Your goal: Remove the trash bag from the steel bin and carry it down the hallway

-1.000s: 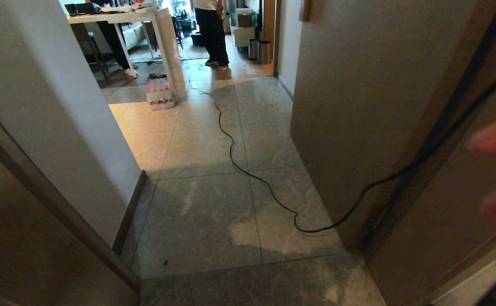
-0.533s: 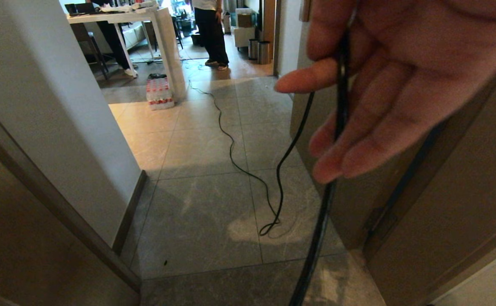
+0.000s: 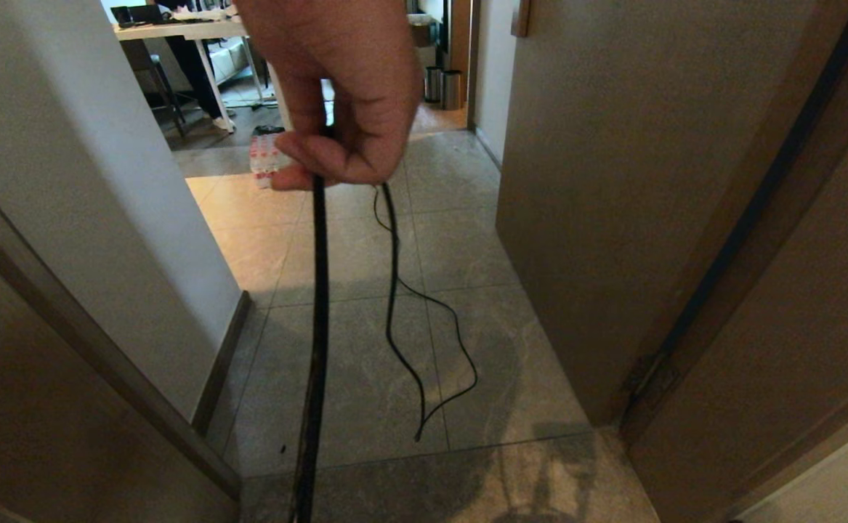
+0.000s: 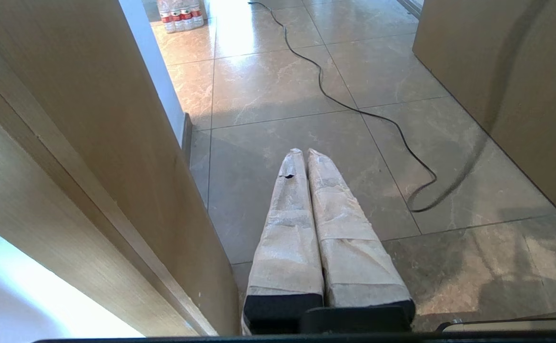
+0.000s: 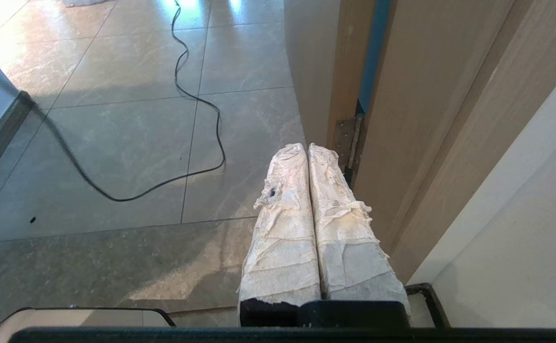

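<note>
Grey-beige floor tiles (image 3: 351, 349) run up the hallway (image 3: 438, 218) between pale walls and brown door frames. At top centre a person's hand (image 3: 336, 87) pinches a black cable (image 3: 318, 327) looping over the tiles. Two steel bins (image 3: 444, 87) stand far back, upper centre; no trash bag shows. Left gripper (image 4: 305, 153) and right gripper (image 5: 306, 147) are clenched, empty.

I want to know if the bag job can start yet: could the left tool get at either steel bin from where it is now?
Probably not. The left tool, shut, hangs over hallway floor in the doorway, while the two steel bins stand far down the hallway. A person's hand lifts a black cable between.
</note>
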Controlling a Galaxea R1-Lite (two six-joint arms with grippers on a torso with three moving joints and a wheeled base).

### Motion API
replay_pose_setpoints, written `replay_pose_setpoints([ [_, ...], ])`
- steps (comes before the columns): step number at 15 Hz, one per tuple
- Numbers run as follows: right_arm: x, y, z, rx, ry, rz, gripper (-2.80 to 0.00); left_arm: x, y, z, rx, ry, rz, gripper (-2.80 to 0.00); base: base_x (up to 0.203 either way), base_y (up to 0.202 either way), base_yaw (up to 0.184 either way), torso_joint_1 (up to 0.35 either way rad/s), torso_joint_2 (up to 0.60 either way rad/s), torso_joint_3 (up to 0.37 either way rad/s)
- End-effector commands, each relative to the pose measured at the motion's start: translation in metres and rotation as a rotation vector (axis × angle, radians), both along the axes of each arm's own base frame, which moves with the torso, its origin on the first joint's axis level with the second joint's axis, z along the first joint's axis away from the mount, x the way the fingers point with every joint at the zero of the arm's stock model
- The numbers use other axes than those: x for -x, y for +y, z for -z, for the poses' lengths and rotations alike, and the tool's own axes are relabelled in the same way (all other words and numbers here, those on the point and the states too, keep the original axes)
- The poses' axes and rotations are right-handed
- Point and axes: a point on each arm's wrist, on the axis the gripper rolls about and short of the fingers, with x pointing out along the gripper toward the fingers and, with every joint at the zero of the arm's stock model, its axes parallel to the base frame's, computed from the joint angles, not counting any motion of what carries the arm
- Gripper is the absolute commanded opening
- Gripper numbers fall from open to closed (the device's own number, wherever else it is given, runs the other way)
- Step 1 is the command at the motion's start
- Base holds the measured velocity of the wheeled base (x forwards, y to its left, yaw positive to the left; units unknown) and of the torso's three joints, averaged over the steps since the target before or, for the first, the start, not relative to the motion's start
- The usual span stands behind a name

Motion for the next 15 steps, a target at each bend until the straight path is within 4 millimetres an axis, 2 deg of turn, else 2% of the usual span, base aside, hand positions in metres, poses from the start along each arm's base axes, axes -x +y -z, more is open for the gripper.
replay_pose_setpoints([
  [1, -0.0001, 0.0, -0.0001, 0.0, 0.001, 0.0, -2.8, -0.0008, 0.0, 0.0029, -0.001, 0.01, 0.0, -2.8, 0.0, 0.0, 0.0, 0.0, 0.0, 0.0],
  [15, -0.0001, 0.0, -0.0001, 0.0, 0.001, 0.0, -2.8, -0.0008, 0.0, 0.0029, -0.001, 0.01, 0.0, -2.8, 0.0, 0.0, 0.0, 0.0, 0.0, 0.0],
])
